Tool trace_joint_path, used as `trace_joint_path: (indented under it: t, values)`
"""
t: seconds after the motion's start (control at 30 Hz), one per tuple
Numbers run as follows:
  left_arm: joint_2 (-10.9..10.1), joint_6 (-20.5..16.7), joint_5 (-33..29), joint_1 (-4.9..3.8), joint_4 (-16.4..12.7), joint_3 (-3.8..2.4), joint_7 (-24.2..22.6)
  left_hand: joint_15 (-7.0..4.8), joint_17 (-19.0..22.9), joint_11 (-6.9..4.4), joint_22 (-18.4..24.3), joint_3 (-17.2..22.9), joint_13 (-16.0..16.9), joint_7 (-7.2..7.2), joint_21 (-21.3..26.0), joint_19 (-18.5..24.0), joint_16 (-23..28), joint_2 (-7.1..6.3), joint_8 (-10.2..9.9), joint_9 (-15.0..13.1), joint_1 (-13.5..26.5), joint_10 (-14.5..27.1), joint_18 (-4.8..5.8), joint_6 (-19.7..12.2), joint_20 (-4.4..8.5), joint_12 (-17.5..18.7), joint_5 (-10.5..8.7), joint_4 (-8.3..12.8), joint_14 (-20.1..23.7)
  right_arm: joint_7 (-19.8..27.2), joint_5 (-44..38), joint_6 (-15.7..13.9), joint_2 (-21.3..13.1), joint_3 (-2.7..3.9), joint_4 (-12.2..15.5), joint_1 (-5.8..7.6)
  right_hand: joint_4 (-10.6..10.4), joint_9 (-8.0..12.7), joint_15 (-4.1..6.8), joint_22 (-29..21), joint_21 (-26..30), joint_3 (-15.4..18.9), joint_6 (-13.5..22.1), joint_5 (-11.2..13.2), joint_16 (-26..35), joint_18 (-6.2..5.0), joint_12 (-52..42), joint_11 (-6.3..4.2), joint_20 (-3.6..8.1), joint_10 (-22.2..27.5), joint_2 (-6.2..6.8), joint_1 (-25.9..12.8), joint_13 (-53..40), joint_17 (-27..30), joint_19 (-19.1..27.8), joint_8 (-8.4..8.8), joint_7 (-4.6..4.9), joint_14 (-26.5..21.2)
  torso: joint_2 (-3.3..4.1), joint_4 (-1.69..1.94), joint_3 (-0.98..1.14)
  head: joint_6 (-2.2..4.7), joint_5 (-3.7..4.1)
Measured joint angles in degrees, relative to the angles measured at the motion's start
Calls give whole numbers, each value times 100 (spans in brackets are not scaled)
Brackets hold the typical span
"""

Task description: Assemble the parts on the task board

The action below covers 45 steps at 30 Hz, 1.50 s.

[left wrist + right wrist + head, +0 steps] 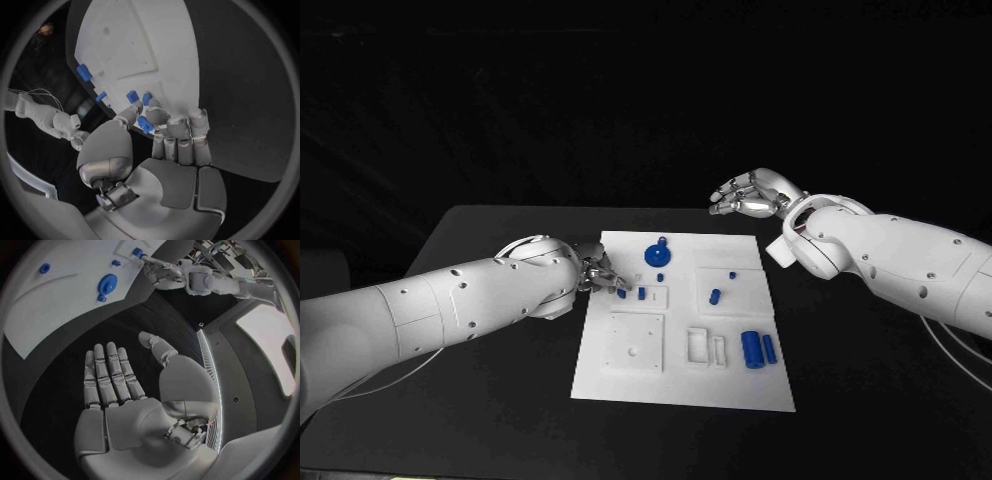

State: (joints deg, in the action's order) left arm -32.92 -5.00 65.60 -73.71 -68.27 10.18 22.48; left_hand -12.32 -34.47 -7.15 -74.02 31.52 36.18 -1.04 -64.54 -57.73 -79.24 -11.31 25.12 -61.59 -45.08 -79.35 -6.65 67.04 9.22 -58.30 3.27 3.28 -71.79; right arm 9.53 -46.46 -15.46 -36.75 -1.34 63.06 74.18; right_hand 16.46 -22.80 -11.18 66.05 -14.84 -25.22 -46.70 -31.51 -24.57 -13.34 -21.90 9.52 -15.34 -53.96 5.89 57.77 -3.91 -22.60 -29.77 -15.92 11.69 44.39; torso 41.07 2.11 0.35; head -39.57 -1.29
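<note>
- The left hand (596,276) sits at the left edge of the task board (733,390), its fingertips part open by a small blue part (144,123) right over the board's surface.
- The left wrist view shows it best: thumb and fingers are still apart, with two small blue pieces (132,96) lying on the board just beyond the fingertips.
- The right hand (753,194) hangs open over the bare bench (502,225) past the board's far right corner, fingers spread flat and holding nothing.
- The relation that matters: the blue part by the fingertips sits on the small raised plate (653,295) near the board's left edge, so the left hand looks far nearer to any seat there than the right, which is well apart.
- Elsewhere on the board, a round blue gear-like piece (656,254) stands toward the far edge, a small blue peg (714,296) sits mid-board, and two blue cylinders (757,348) lie side by side near the right edge, long axes running toward the robot.
- Hard to make out: the fingers partly hide the blue part by them, so its shape and long axis cannot be told.
- The exact socket it is meant for is hidden beneath the hand too.
</note>
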Motion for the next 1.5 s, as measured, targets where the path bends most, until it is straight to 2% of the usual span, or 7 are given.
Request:
trace_joint_path:
  t: [0.2, 0.53, 0.7, 0.8, 1.0, 1.3, 1.5]
  values:
    - [3, -12, -26, 0, 4, 0, 0, 1, 0, 0, 0, 73, 0, 0, 0, 0, 0, -257, 0, -42, -29, 0, 0, 0, 0, 0, -23, -202, 0, 0, 0, 0, 2, 0, 0, -2, 0, 5, 0, 0, 0, 0, -1, 0, 0, 0, 0, 0, 0, 0, 0, 0, 0, 5, 0, 0, -1, 0, 0, 3, -1, 4, -1]
    - [14, -12, -127, 1, 4, 0, -17, -9, 0, -1, 0, 68, 0, -10, 0, 0, 0, -302, 0, -60, -75, 1, 0, -10, 0, 0, -23, -209, 28, 1, 0, 0, 3, 0, 0, -3, 0, 5, 1, 4, 0, 0, -3, 0, 0, 0, 0, 0, 0, 0, 0, 0, 0, 5, 0, 0, -3, 1, -1, 3, -2, -5, 2]
    - [8, -1, -162, 1, 13, 0, -22, 14, 16, 57, 0, 34, -14, 51, 5, 23, 32, -279, -77, -67, -98, 60, 0, -80, -24, 45, -23, -275, 92, 2, 0, 0, 0, 0, 0, -4, 0, 5, 1, 4, 0, 0, -4, 0, 0, 1, 0, 0, 0, 0, 0, 0, 0, 4, 0, 0, -4, 1, -2, 2, -1, -4, -2]
    - [9, 21, -180, 1, 27, 1, -22, 32, 43, 102, 0, 12, -37, 82, 44, 93, 92, -165, -154, -60, -212, 105, 0, -123, -51, 106, -23, -296, 135, 2, 0, 0, -2, 0, 2, -4, 0, 5, 1, 4, 0, 0, -4, 0, 0, 0, 0, 0, 0, 0, 0, 0, 0, 4, 0, 0, -4, 1, -2, 2, -2, -3, -3]
    - [29, 96, -219, 1, 68, 2, -22, 52, 54, 101, -1, -106, -39, 74, 69, 144, 133, -6, -231, -39, -279, 146, -1, -133, -62, 133, -23, -258, 155, 2, 0, 0, -2, 0, 3, -4, 0, 5, 1, 4, 0, 0, -4, 0, 0, 0, 0, 0, 0, 0, 0, 0, 0, 4, 0, 0, -4, 1, -3, 3, -4, -8, -6]
    - [61, 207, -268, 3, 155, 4, -16, 71, 56, 103, -1, -203, -39, 73, 92, 164, 133, -6, -298, -32, -279, 147, 0, -133, -82, 134, -23, -321, 175, 3, 0, 0, -2, 0, 4, -4, 0, 5, 1, 4, 0, 0, -5, 0, -22, 0, 0, 0, 0, 0, 0, 0, 0, 9, 0, 0, -5, 1, -2, 2, -5, -15, -14]
    - [115, 254, -331, 6, 186, 5, -17, 61, 61, 123, 6, -226, -39, 72, 115, 164, 133, -129, -337, -32, -156, 168, -1, -134, -82, 172, -22, -566, 205, 4, 0, 0, 5, 0, 3, -4, 0, 5, 1, 8, 0, 0, -5, 0, -22, 0, 0, 0, 1, 0, 0, 0, 0, 9, -1, 0, -5, 1, 0, -2, -8, -19, -9]
